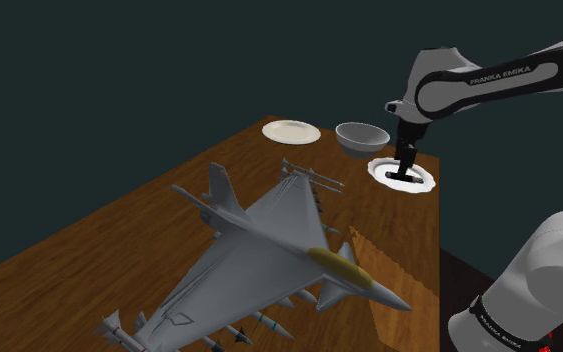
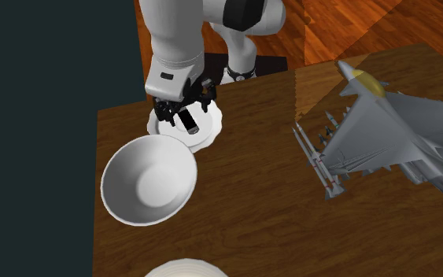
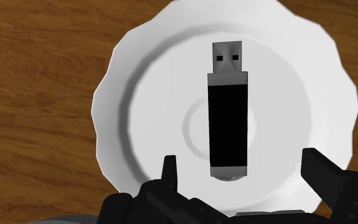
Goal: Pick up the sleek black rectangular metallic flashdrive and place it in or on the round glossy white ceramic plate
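A black flash drive with a grey metal plug lies flat in the middle of a white scalloped plate. My gripper hovers just above it, open, with one fingertip on each side of the drive's rear end and neither touching it. In the shoulder view the gripper points straight down over the plate at the table's far right corner. The second exterior view shows the fingers over the drive on the plate.
A white bowl stands right beside the plate, and a second flat white plate lies further along. A large grey model jet covers the wooden table's middle. The table edge runs close to the scalloped plate.
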`<move>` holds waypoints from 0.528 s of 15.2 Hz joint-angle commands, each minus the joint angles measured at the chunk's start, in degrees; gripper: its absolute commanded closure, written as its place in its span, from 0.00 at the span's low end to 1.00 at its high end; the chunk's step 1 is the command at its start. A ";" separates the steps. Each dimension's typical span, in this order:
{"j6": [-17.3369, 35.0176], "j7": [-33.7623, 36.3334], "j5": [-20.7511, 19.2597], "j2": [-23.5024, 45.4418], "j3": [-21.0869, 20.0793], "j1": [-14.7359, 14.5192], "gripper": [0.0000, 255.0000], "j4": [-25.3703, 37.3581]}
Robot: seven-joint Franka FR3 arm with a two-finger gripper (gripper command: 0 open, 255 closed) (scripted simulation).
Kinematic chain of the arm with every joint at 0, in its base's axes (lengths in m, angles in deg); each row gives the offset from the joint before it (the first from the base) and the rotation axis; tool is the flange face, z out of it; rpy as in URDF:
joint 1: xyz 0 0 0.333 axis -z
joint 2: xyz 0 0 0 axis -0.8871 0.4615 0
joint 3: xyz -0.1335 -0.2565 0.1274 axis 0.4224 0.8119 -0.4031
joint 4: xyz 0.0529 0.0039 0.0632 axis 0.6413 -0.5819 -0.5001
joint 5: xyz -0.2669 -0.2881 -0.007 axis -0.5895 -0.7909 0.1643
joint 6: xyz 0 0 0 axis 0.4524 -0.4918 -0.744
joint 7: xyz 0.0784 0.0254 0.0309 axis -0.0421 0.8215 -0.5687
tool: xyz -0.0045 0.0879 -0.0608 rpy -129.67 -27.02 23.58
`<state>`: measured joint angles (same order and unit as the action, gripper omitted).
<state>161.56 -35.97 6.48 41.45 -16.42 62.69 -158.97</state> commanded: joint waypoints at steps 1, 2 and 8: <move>-3.87 -0.22 0.17 -1.44 -0.44 -0.01 0.00 2.38; -5.48 -0.23 0.33 -1.84 -0.69 -0.08 0.00 3.58; -5.48 -0.23 0.33 -1.84 -0.69 -0.08 0.00 3.58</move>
<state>156.12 -36.19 6.81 39.63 -17.11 62.60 -155.40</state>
